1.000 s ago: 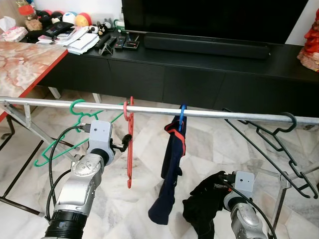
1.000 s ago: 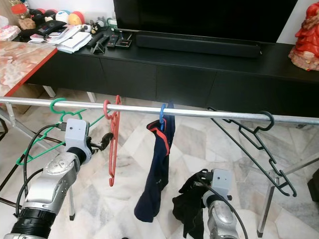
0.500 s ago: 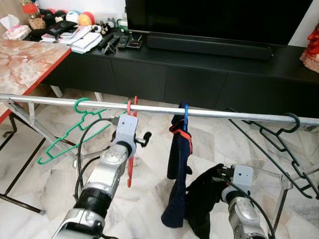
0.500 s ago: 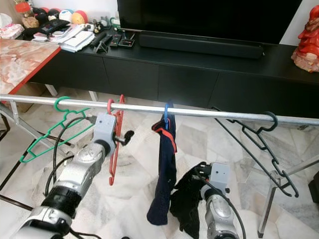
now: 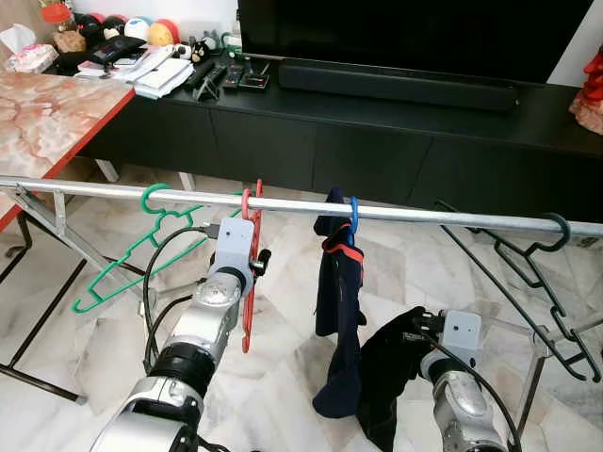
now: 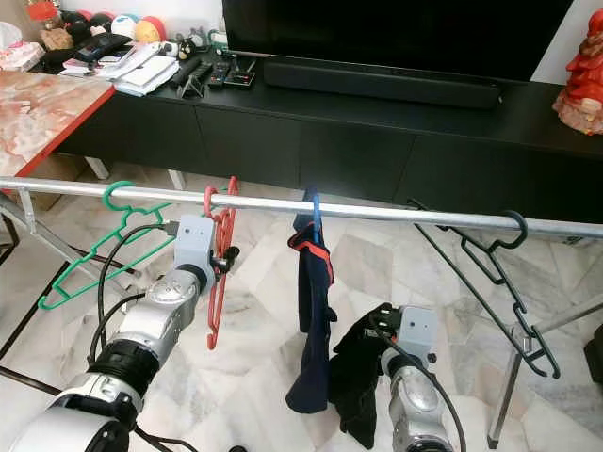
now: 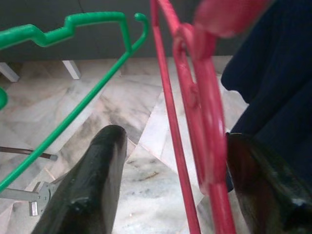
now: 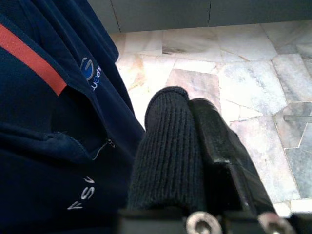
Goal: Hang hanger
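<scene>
Home living rm, big TV on black cabinet, marble floor, clothes drying rail

Left arm raised, right arm low

Left arm extended forward and up, silver forearm angled toward centre, wrist block high; left gripper with both black fingers spread wide apart, pads facing each other across the gap. Right arm bent low, wrist block level, forearm dropping out of frame; right gripper with fingers pressed together, clamped on black knit fabric draped over the fingertips.
</scene>
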Tool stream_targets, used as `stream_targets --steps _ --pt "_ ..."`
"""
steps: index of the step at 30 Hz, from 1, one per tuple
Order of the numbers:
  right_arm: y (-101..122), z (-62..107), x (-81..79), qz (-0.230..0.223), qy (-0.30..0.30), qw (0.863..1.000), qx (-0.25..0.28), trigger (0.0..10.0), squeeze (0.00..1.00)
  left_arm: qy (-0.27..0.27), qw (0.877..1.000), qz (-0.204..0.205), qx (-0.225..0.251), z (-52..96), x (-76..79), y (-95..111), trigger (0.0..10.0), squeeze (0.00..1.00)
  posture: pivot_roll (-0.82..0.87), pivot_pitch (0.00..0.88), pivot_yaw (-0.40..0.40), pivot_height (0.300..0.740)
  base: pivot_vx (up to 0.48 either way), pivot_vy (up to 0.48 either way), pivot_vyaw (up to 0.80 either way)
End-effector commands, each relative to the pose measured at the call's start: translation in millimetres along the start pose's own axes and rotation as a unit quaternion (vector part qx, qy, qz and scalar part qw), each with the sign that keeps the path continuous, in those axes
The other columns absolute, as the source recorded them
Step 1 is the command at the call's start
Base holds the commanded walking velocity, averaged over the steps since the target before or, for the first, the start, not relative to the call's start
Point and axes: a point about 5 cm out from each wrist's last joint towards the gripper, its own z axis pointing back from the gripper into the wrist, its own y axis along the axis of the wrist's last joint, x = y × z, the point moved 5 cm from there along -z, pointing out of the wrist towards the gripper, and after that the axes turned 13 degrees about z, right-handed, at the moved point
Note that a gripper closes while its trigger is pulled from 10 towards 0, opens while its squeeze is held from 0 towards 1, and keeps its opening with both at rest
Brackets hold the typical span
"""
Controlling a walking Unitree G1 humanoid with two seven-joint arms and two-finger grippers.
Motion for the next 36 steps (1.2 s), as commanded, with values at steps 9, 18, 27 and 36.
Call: stream_targets --steps 9,18,27,36 --pt "1.3 2.5 -0.1 0.002 -0.004 1.0 0.011 10.0 0.0 0.01 1.0 0.018 0.002 -2.0 -0.5 -0.7 0.0 0.0 -0.06 0.185 -0.003 0.74 0.0 0.0 0.0" --pt "2.6 2.7 -1.3 0.003 -0.003 1.0 0.014 10.0 0.0 0.013 0.999 0.029 0.008 -2.0 -3.4 -1.0 0.0 0.0 -0.05 0.187 -0.004 0.74 0.0 0.0 0.0" --pt "1.4 3.6 -1.6 0.004 -0.002 1.0 0.013 10.0 0.0 0.012 0.999 0.033 0.014 -2.0 -4.3 0.3 0.0 0.0 -0.05 0.188 -0.008 0.74 0.0 0.0 0.0" --pt "-1.5 4.2 -0.5 0.004 -0.002 1.0 0.007 10.0 0.0 0.015 0.999 0.032 0.014 -1.3 -7.1 -1.5 0.0 0.0 -0.05 0.188 -0.008 0.74 0.0 0.0 0.0"
